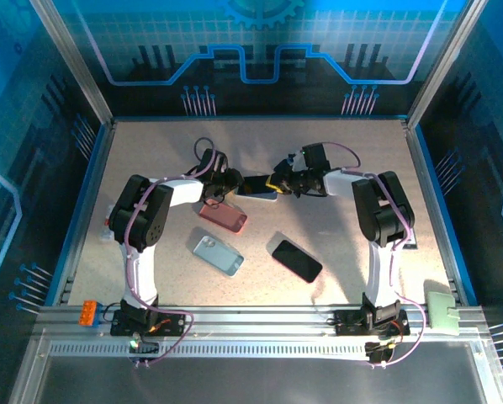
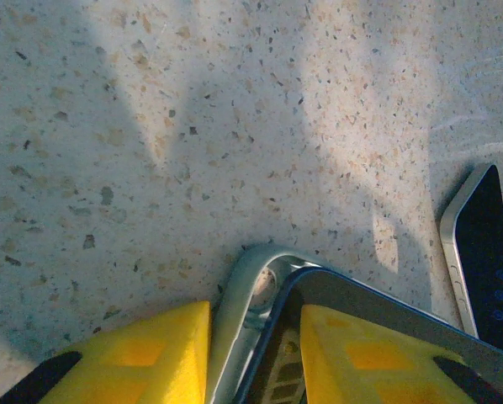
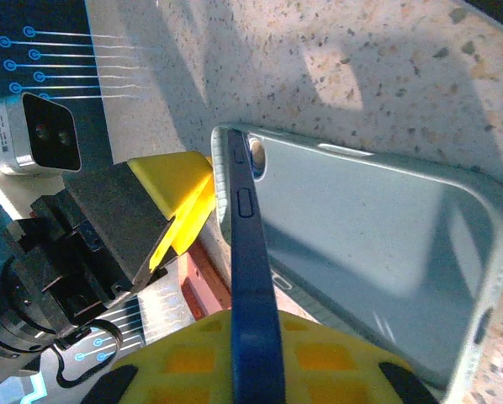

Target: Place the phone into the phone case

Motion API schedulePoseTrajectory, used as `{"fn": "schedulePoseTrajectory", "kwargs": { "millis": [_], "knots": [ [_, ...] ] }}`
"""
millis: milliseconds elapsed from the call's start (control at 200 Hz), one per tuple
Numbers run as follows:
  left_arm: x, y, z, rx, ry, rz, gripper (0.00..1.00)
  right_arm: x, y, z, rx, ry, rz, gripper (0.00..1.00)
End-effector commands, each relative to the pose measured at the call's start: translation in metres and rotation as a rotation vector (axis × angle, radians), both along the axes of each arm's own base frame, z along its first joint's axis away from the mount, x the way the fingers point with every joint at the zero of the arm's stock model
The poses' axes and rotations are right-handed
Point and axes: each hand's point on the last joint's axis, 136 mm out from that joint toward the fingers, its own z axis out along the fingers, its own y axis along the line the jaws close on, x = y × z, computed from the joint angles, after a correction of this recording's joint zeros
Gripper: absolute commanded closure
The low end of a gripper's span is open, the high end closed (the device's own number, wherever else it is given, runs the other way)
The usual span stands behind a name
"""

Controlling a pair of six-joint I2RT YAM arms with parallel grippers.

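So that the blue phone (image 3: 253, 278) can tip down into the pale phone case (image 3: 369, 244) on the surface (image 2: 150, 126), the right tool (image 3: 256, 345) pinches the phone on edge along the phone case's side, while the left tool (image 2: 253, 324) straddles the phone case's corner, part open.

The slim phone with a dark blue edge (image 3: 250, 252) stood tilted up on one long side, its side buttons showing along the raised edge. Its lower side ran along one long side of the translucent, pale grey phone case (image 3: 369, 236). The case lay flat on the speckled table (image 3: 386, 76), raised rim showing, with its round camera hole at the corner by the phone's end. In the left wrist view the phone's rounded corner sat just inside the case's curved rim. Both were at mid-table, toward the far side.
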Motion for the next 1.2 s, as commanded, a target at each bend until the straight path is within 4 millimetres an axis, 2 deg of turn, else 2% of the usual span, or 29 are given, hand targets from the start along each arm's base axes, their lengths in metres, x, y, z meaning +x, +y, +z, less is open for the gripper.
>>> {"fn": "schedulePoseTrajectory", "kwargs": {
  "millis": [0,640,926,1056,1196],
  "knots": [
    [0.003,-0.02,0.005,-0.036,-0.012,-0.032,0.66,-0.011,0.005,-0.026,-0.075,0.059,0.023,1.0],
    [0.005,-0.028,0.009,-0.056,-0.019,-0.037,0.67,-0.012,0.012,-0.047,-0.09,0.12,0.037,1.0],
    [0.003,-0.03,0.011,-0.054,-0.019,-0.041,0.68,-0.017,0.01,-0.045,-0.109,0.124,0.047,1.0],
    [0.001,-0.031,0.011,-0.053,-0.013,-0.044,0.68,-0.02,0.009,-0.045,-0.126,0.129,0.053,0.93],
    [0.0,-0.031,0.015,-0.052,-0.017,-0.046,0.69,-0.022,0.009,-0.045,-0.15,0.136,0.06,0.79]
  ]
}}
